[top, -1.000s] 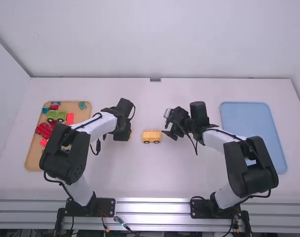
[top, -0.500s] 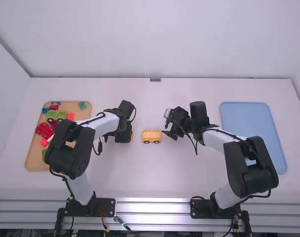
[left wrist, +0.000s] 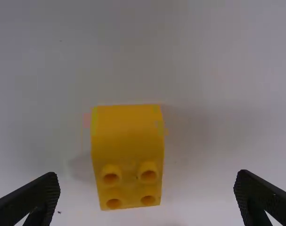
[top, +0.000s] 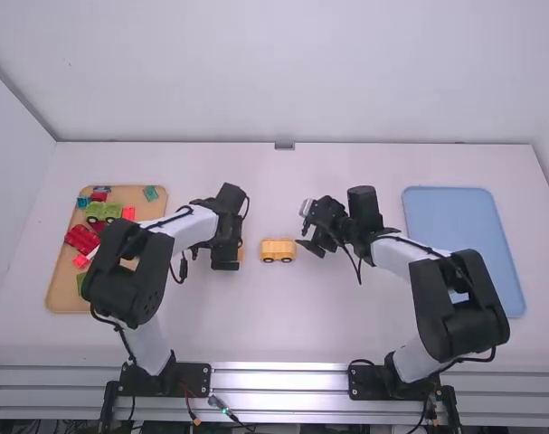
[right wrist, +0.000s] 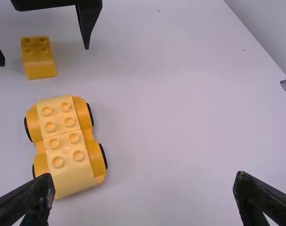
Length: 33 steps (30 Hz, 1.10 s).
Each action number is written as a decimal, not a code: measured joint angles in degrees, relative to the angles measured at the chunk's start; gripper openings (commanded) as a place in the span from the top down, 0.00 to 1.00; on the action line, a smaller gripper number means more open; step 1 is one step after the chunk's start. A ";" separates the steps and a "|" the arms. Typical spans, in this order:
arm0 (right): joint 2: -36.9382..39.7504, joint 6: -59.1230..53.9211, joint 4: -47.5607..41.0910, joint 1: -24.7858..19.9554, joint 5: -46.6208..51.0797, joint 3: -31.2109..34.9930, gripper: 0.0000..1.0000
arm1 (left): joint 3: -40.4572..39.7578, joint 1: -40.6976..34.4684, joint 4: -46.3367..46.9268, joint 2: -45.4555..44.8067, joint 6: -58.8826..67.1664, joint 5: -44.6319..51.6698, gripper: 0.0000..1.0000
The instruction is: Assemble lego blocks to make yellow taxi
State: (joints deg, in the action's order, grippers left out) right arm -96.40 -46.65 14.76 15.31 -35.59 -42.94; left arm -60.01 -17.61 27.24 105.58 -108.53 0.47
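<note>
high view | white table (top: 292,325) | pale wall (top: 283,72) behind | left tool (top: 225,256), right tool (top: 308,248): jaws apart

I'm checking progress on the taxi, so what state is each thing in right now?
Loose yellow block: on the table, unattached, studs up
Wheeled yellow base: on its wheels, top studs bare
Left gripper: open around the block
Right gripper: open, holding nothing
Wooden tray: holding assorted pieces
Blue tray: flat, partly hidden

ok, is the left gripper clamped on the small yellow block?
No, the left gripper has its fingers wide apart, with table showing between each one and the small yellow block.
</note>
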 measured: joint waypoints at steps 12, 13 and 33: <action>0.00 -0.07 0.00 0.00 0.02 0.00 0.01 | -6.29 5.44 -0.61 -4.74 46.75 2.97 0.01; 0.00 -0.02 -0.02 0.02 0.00 0.00 0.01 | -8.07 5.73 -0.85 -5.05 55.43 2.97 0.01; 0.00 0.02 -0.02 0.00 0.02 0.00 0.01 | -9.27 6.95 9.70 -5.99 163.05 15.93 0.01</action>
State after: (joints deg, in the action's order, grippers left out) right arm -96.40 -46.63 14.74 15.31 -35.57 -42.94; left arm -69.28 -10.66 36.95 99.59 54.52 16.40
